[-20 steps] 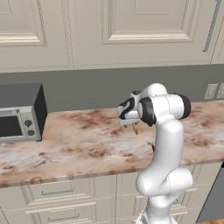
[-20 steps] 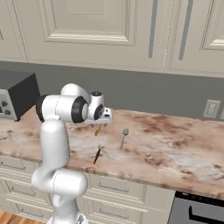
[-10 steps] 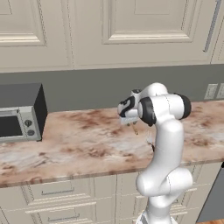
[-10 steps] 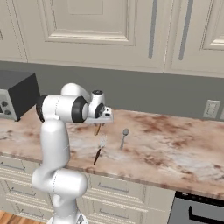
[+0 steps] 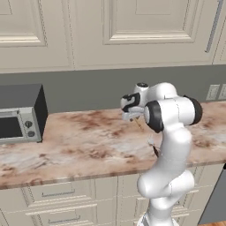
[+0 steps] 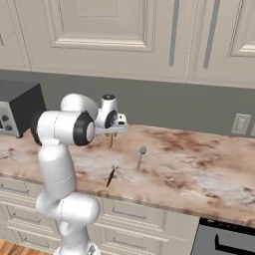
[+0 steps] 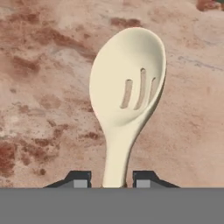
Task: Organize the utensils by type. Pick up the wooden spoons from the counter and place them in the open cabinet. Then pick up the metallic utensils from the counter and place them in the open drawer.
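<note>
Slotted wooden spoon point(image 7: 127, 92) between end effector point(image 7: 113, 180) fingers, above counter point(image 7: 39, 87).

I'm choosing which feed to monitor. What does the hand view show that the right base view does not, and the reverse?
Hand view: three slots in the slotted spoon's pale bowl, its handle between the tool's tips. Right base view: a silver-headed utensil and a dark utensil lying on the counter, the toaster oven, a wall outlet. Both: spoon, tool and marbled counter.
</note>
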